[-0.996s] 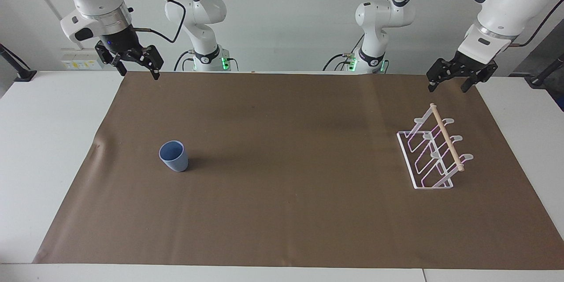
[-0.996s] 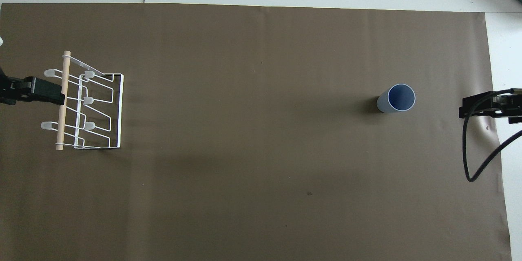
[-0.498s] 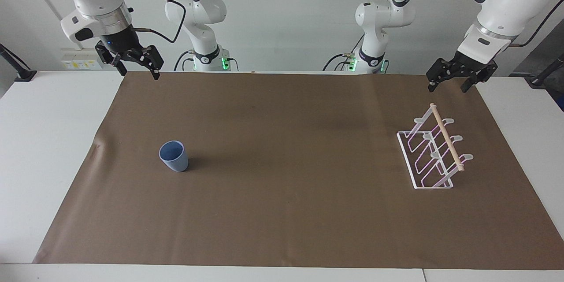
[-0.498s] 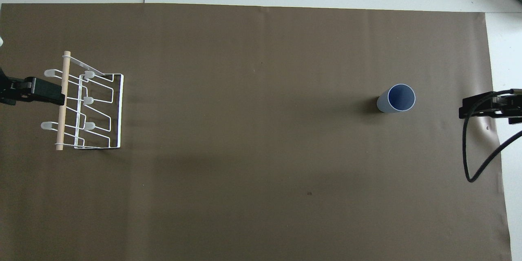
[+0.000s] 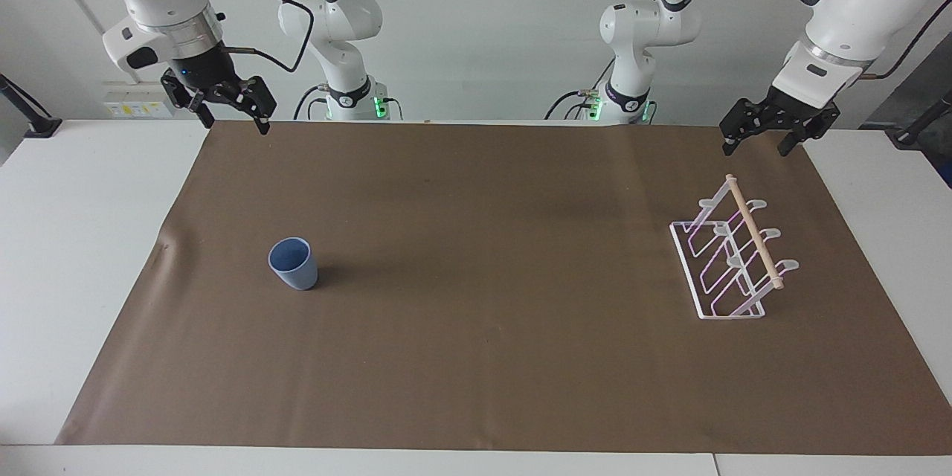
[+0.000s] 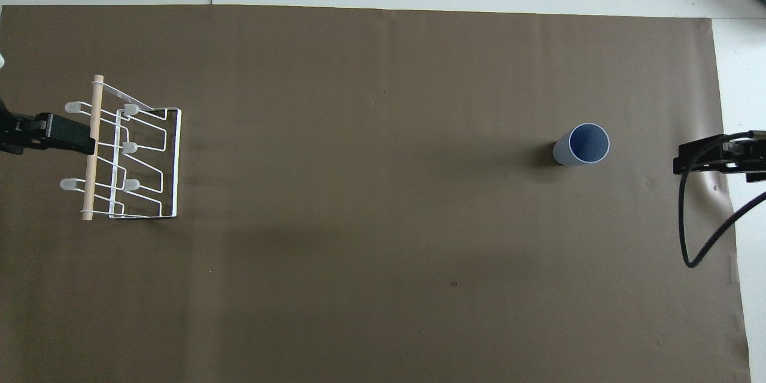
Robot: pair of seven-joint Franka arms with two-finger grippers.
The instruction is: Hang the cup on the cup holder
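Nothing has moved: cup [image 5: 293, 263] upright, empty; left tool [image 5: 756, 140], right tool [image 5: 231, 113] released.

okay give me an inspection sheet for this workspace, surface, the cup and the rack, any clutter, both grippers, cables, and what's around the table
Surface: brown paper sheet over a white table, wrinkled at its edge near the cup.
Cup: upright, mouth up, on the paper toward the right arm's end, untouched.
Cup holder: stands toward the left arm's end, prongs bare, wooden dowel along its top.
Clutter: a black ribbed device at the white table's corner.
Right gripper: raised over the paper's short edge at its own end, fingers open, empty.
Left gripper: raised over the paper's edge by the cup holder, fingers open, empty.
Cables: black cable loops from the right gripper.
Surroundings: white wall, wall sockets, green lights at both bases.
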